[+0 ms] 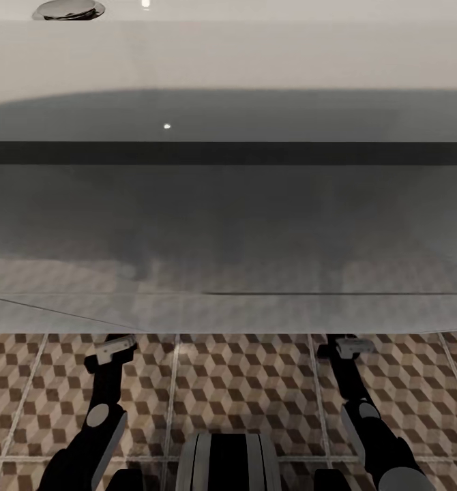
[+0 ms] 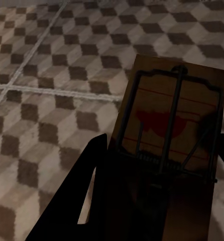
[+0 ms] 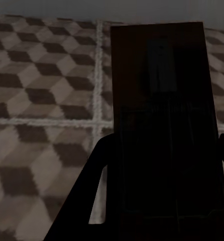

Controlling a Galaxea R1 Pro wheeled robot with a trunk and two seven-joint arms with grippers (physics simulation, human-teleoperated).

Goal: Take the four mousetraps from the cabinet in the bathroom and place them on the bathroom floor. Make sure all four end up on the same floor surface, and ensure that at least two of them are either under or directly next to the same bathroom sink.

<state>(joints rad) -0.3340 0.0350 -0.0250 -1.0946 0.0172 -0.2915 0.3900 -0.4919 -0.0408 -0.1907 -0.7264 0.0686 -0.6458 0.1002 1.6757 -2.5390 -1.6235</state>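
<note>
1. Nearest in the head view sits the robot's own trunk (image 1: 228, 462), a grey and black ribbed hump at the lower edge, with both dark arms reaching forward on either side of it.
2. No brand, label or readable writing shows on anything.
3. Left gripper (image 2: 157, 175) is clamped on a mousetrap (image 2: 172, 120): a tan-brown rectangular board with thin red lines, a red blot at its middle and a black wire bar and spring over it. It is held above the bathroom floor (image 2: 46, 100), its far end sticking out past the black fingers (image 2: 89, 170).
4. Right gripper (image 3: 164, 201) is likewise closed on a second mousetrap (image 3: 162, 90), seen as a dark brown, heavily shadowed board; its details are too dim to make out. It too hangs over the cube-patterned tiles.
5. In the head view both grippers, left (image 1: 112, 351) and right (image 1: 351, 348), reach just to the near edge of the sink (image 1: 228, 61).
6. Brown, beige and white cube-printed tiles with pale grout lines run under the sink's edge.
7. Farther up, the sink shows a grey underside, a dark band and a white rim, with a chrome drain (image 1: 68, 9) near the far left corner.
</note>
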